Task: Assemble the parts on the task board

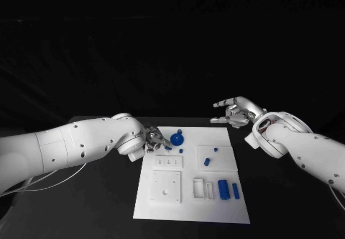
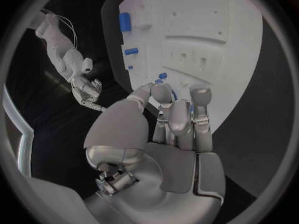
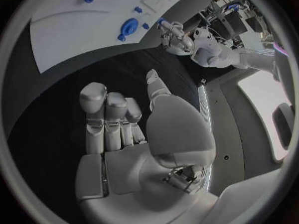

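The black table (image 1: 86, 199) carried the white task board (image 1: 190, 199) at its middle, under a dark background. On the board's near half, a square white block (image 1: 166, 187) stood toward the left arm's side, with two narrow white frames (image 1: 203, 188) beside it and two blue cylinders (image 1: 229, 189) lying side by side next to those. A smaller white plate with slots (image 1: 168, 162) lay farther back. A round blue part (image 1: 177, 138) sat near the board's far edge, a small blue peg (image 1: 181, 150) just nearer than it, and another blue piece (image 1: 207, 161) on a raised white square (image 1: 215, 154).

The left hand (image 1: 154, 141) was positioned over the board's far left corner, fingers curled downward beside the round blue part. A small blue piece (image 2: 162, 76) showed at its fingertips (image 2: 163, 90), gripped between the fingers.

The right hand (image 1: 235, 112) hovered beyond the board's far right corner, fingers apart and holding nothing.
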Motion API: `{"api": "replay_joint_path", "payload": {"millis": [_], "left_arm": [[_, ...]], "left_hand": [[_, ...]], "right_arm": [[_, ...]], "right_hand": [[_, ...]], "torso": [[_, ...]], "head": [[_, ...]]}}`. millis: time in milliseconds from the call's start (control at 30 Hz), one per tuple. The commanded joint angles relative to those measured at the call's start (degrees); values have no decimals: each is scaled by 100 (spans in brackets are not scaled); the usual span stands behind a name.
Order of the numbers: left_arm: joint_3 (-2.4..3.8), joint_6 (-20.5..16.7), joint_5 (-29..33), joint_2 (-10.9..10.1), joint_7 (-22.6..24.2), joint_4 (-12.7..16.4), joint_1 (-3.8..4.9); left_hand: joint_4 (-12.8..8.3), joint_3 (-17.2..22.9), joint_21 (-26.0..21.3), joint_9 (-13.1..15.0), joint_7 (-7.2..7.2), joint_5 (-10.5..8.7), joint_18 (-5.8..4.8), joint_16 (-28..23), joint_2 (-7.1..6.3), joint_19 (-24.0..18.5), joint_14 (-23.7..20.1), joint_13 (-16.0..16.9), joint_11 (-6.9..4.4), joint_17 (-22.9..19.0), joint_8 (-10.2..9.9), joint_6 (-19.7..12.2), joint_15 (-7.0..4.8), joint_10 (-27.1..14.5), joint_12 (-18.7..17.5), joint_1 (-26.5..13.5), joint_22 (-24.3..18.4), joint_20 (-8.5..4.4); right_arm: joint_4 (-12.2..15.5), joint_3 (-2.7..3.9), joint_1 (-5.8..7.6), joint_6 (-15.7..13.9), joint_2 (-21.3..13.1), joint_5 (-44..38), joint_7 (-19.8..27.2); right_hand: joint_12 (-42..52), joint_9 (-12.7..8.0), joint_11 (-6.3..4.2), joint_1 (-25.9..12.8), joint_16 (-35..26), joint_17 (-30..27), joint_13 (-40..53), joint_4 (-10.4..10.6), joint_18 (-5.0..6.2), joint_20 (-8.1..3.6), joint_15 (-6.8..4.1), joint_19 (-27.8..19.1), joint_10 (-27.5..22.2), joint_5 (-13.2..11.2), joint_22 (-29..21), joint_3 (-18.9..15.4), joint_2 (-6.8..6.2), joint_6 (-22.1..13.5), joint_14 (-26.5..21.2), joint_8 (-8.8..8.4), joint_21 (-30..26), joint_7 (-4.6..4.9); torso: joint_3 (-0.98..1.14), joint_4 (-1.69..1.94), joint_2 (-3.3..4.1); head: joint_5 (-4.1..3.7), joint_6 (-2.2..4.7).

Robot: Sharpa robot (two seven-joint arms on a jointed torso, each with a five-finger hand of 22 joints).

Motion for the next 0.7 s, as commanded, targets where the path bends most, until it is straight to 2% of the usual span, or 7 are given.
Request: {"api": "replay_joint_path", "payload": {"millis": [33, 200, 367, 500, 700], "left_arm": [[-27, -250, -475, -22, -140, 102, -34], [-54, -356, -651, -35, -166, 203, -115], [-62, -405, -789, -12, -188, 225, -199], [-64, -421, -865, 10, -191, 214, -278], [-64, -397, -1059, 69, -175, 164, -407]], "left_hand": [[-511, 490, -31, 1954, -310, 81, -72, -29, 4, 49, 52, 41, -3, 33, 4, 365, 0, 117, -44, -73, 238, 3], [-537, 540, -37, 2023, -319, 388, -60, -50, -71, 84, 91, 85, 12, 70, -2, 432, 13, 198, -72, -109, 261, 25], [-554, 584, -70, 2054, -328, 543, -54, -90, -118, 87, 102, 62, 16, 62, 1, 490, 25, 231, -143, -145, 260, 44], [-559, 600, -70, 2064, -334, 578, -50, -104, -131, 97, 116, 55, 13, 64, 0, 513, 27, 244, -162, -159, 263, 51], [-551, 601, -76, 2110, -347, 585, -47, -114, -131, 107, 133, 62, 6, 71, 1, 557, 22, 255, -149, -178, 264, 50]], "right_arm": [[-104, 24, -6, -194, 75, 242, 139], [-297, 116, -7, -186, 245, 228, 84], [-448, 167, -7, -217, 375, 206, 51], [-486, 189, -7, -265, 446, 194, 36], [-498, 201, -6, -352, 522, 138, -18]], "right_hand": [[-25, 3, -6, -22, -38, -5, -10, 5, 117, 30, 10, 330, -33, 67, 428, -38, 68, 13, -13, -19, -21, -22], [-54, 2, -4, -32, -63, -27, -40, 3, 118, 31, 11, 326, -58, 91, 420, -49, 51, 0, -22, -19, -63, -22], [-64, 3, -6, -34, -74, -38, -59, 1, 114, 30, 11, 326, -66, 119, 416, -50, 43, 16, -25, -18, -83, -22], [-120, 3, -8, -54, -108, -69, -114, 1, 114, 29, 9, 325, -98, 180, 401, -53, 41, 12, -31, -19, -136, -23], [-134, 2, -9, -88, -129, -86, -167, 161, 113, 24, 6, 328, -111, 210, 387, -155, -18, -6, -24, -20, -181, -23]], "torso": [[12, 35, -52], [22, 48, -83], [36, 53, -107], [42, 52, -117], [40, 49, -112]], "head": [[10, -57], [11, -106], [6, -112], [24, -104], [0, -98]]}}
